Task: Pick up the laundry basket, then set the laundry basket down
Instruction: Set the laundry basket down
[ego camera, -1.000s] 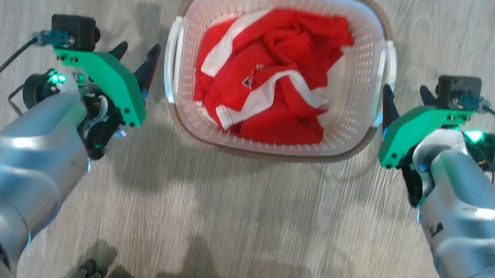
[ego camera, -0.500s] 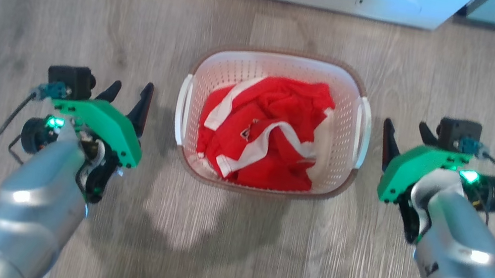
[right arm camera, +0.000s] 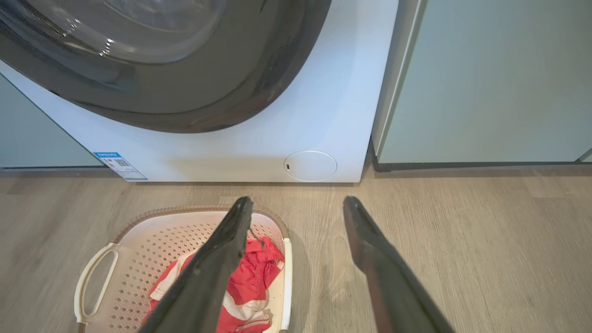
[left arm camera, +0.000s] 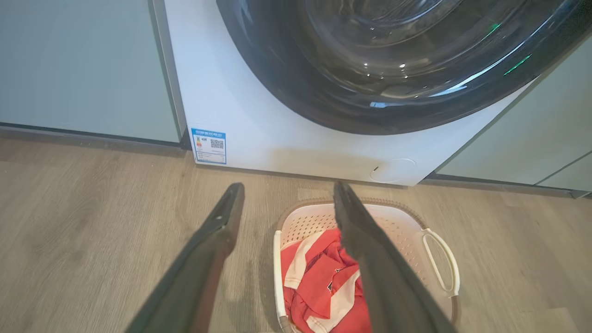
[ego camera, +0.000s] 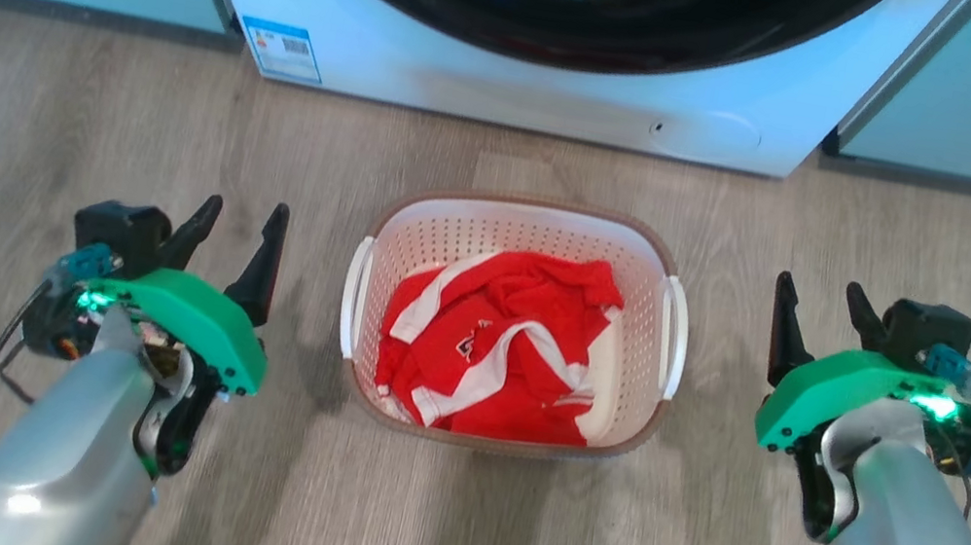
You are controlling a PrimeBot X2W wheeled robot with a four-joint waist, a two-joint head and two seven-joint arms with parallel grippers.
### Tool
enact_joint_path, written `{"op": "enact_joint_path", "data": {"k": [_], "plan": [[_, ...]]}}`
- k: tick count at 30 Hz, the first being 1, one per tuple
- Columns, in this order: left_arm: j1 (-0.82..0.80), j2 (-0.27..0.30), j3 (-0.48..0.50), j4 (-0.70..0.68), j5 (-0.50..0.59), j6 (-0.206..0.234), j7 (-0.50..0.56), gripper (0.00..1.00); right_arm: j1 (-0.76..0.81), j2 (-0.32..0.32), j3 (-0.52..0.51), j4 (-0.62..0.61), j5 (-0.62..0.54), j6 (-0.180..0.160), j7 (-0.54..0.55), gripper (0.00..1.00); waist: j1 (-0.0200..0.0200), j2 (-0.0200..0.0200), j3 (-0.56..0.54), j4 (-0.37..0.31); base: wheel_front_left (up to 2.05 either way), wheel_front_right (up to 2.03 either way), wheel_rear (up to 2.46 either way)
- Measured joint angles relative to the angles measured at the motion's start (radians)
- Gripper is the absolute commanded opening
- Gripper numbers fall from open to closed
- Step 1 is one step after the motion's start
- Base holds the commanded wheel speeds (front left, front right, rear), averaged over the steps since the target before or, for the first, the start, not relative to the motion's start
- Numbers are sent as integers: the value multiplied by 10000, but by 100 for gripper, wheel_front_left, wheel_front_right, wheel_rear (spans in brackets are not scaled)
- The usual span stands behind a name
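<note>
Both pairs of jaws stand open and empty flanking the laundry basket [ego camera: 502, 234]; uneven grips on its handles [ego camera: 353, 295] could tilt it, spilling the red garment [ego camera: 493, 343].

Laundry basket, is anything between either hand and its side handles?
Nothing visible. Bare wood floor lies between the open left hand and the left handle of the laundry basket, and between the open right hand and the right handle.

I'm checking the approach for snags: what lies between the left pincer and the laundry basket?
Nothing: in the head view, bare wood floor separates the open left pincer from the white side handle of the laundry basket.
</note>
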Motion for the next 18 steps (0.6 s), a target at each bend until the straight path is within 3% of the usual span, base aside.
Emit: {"op": "enact_joint_path", "data": {"k": [10, 18], "plan": [[882, 75, 690, -1873, 995, 370, 0, 100, 1007, 56, -408, -1935, -205, -2, 21, 100, 0, -1, -889, 48, 0, 0, 0], [1650, 284, 734, -3212, 1302, 861, 44, 100, 2099, 69, -727, -3983, -407, -2, 662, 100, 0, -1, -1557, 58, 0, 0, 0]]}}
